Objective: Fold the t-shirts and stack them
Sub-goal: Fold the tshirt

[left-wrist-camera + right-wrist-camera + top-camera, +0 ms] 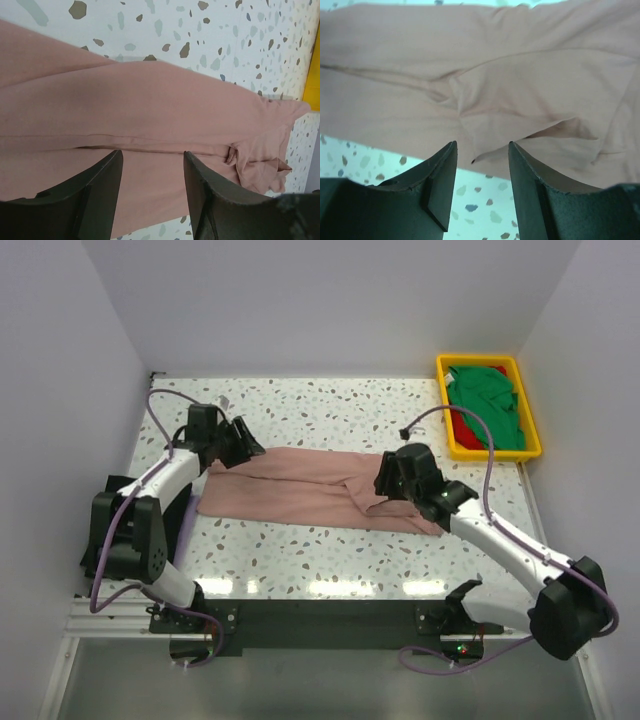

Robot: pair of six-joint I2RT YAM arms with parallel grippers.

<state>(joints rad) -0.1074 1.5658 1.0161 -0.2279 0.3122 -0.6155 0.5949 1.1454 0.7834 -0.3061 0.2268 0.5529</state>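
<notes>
Across the speckled table [330, 400], a dusty pink t-shirt [300, 495] lies folded into a long band, with an arm poised over each end. The left jaws stand spread above the cloth and pinch nothing. The right jaws are likewise parted over the band's near edge, also empty. A green t-shirt [485, 400] and a glimpse of a red t-shirt [459, 422] wait in the yellow tray [490, 454] at the far right corner.

The next fold looks to be end over end. Doing it cleanly would mean catching every layer at an end, lifting low and laying edge on edge.

Only the overhead view shows the whole band and the tray's contents. The right wrist view reveals a loose flap gaping along the near hem, and the left wrist view a small bunched tuck toward the far end.
</notes>
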